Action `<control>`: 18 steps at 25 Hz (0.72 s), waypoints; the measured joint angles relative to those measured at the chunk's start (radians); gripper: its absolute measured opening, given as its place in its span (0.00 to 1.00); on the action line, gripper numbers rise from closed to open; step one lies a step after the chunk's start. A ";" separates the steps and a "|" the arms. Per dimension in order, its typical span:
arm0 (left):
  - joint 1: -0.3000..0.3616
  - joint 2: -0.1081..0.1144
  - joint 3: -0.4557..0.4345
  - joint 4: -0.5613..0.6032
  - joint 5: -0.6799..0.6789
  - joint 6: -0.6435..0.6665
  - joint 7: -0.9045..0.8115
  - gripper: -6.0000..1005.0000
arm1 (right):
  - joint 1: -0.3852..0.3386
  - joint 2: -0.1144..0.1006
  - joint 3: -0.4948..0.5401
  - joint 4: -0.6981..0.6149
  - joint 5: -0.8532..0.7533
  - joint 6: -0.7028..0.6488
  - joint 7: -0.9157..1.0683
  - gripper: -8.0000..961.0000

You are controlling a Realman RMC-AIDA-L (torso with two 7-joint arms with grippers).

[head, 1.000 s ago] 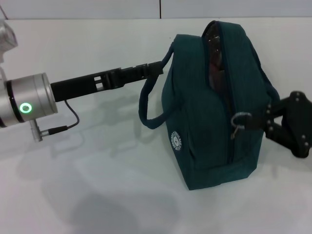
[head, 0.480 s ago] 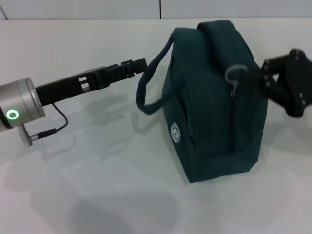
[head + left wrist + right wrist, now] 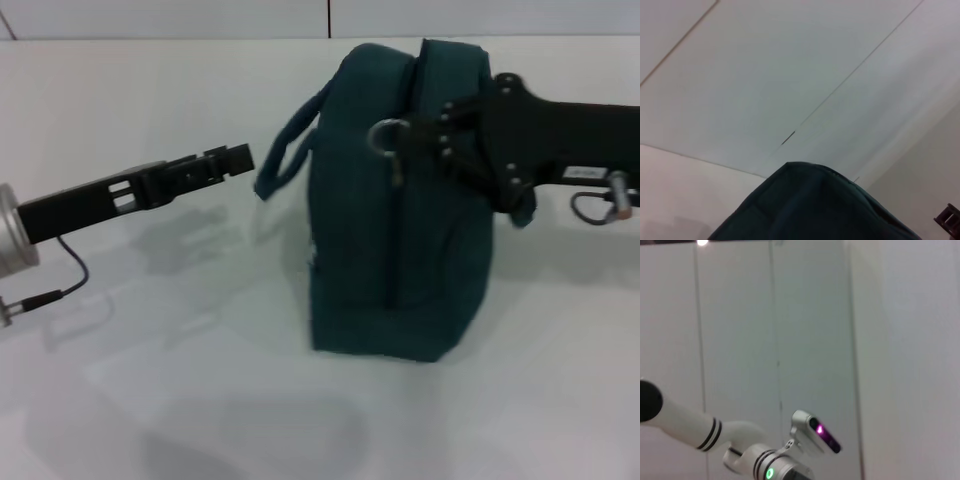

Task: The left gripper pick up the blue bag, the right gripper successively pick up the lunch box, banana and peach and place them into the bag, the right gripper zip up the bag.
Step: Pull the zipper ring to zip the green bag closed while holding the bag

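The blue bag [image 3: 400, 260] stands upright on the white table [image 3: 150, 400], its top not yet zipped shut; the left wrist view shows its top edge [image 3: 815, 210]. My right gripper [image 3: 425, 135] reaches in from the right at the bag's upper front and is shut on the silver ring pull [image 3: 383, 135] of the zipper. My left gripper [image 3: 240, 158] hovers left of the bag, open and holding nothing, a short gap away from the loop handle [image 3: 285, 160], which hangs free. The lunch box, banana and peach are out of view.
A thin cable [image 3: 60, 285] dangles under the left arm's silver wrist. The right wrist view shows only a pale wall and the left arm's white links with a green ring light [image 3: 770, 472].
The right gripper pulled the ring pull up the bag's front and to the left, closing the zipper part way. The bag turned and slid left. The left gripper drew back left.
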 joint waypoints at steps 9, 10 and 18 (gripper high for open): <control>0.043 0.032 0.000 0.037 -0.013 0.074 -0.008 0.89 | 0.033 0.001 -0.117 0.008 0.062 0.062 -0.007 0.02; 0.045 0.032 0.002 0.038 -0.008 0.079 -0.005 0.88 | 0.035 0.002 -0.120 0.008 0.065 0.066 -0.007 0.02; -0.001 0.027 0.011 0.036 0.050 0.137 0.002 0.88 | 0.033 0.001 -0.122 0.009 0.077 0.071 -0.008 0.02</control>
